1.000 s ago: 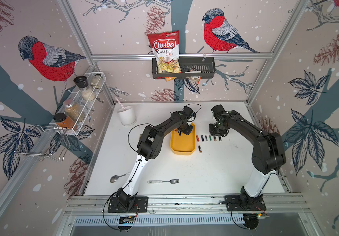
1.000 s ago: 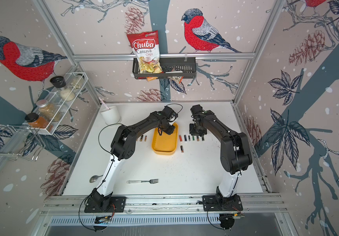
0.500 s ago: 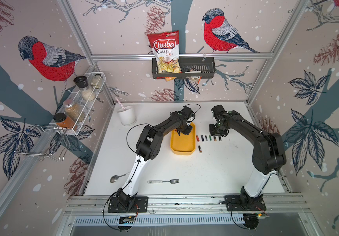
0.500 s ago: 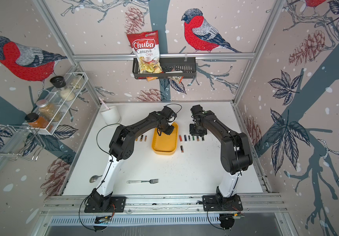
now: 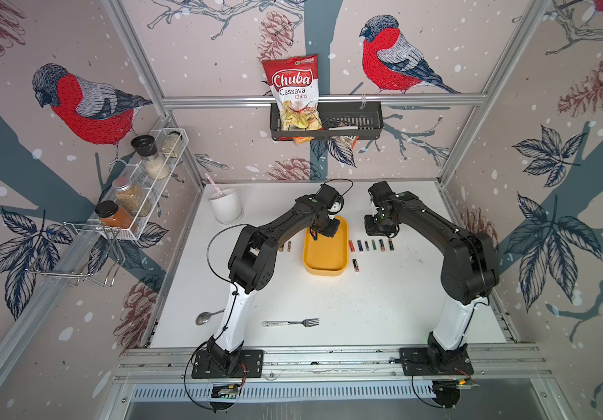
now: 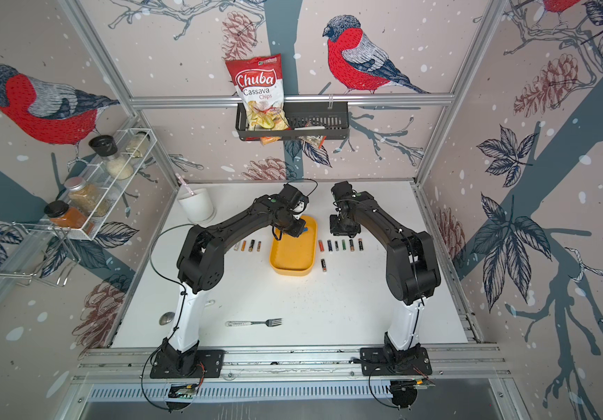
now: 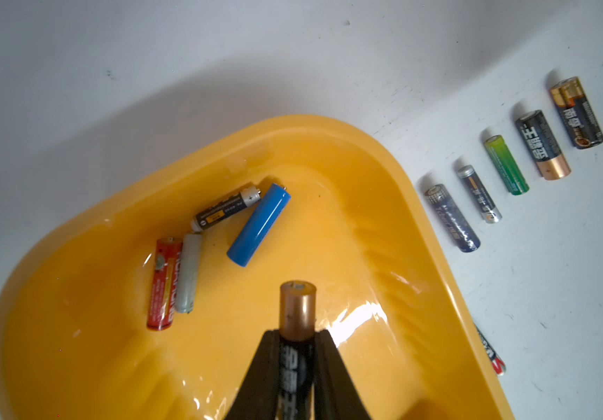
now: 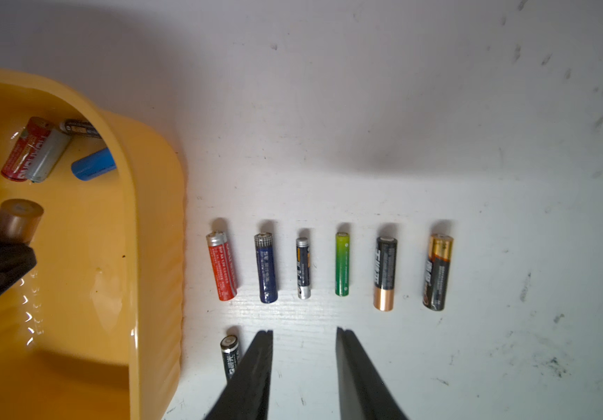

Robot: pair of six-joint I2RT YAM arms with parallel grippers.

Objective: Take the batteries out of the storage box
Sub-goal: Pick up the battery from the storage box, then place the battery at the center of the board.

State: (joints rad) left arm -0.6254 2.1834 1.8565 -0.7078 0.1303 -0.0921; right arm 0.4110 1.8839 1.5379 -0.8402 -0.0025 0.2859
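Four batteries lay loose in the yellow box (image 7: 420, 203): a red battery (image 7: 163, 283) touching a pale grey battery (image 7: 188, 272), a slim black battery (image 7: 225, 211) and a blue battery (image 7: 259, 224). In both top views the box sat just below the middle of the frame, between the two arms. The left tool (image 7: 298, 332) was pinching a fifth, the copper-ended battery (image 7: 297, 305), inside the box. Only its black part was gripped and the copper end stuck out free. Whether it was clear of the floor could not be told. The right tool (image 8: 303, 331) was spread and empty over the tabletop (image 8: 510, 145), near a row of six batteries (image 8: 342, 263) laid out right of the box in a top view.

Such a smooth, round battery, held on a short stretch, could probably twist or slip and drop back among the others. Lifted too low, it might catch the rim and drag the light box into the row. Set down carelessly, it could roll out of line.

The chips bag (image 5: 292, 92), upper middle of the frame, read "Chuba Cassava Chips". The copper-ended battery bore Chinese characters that were not clear enough to read. The slim black battery showed a plus sign at its tip. The red battery's white lettering was too blurred to read.
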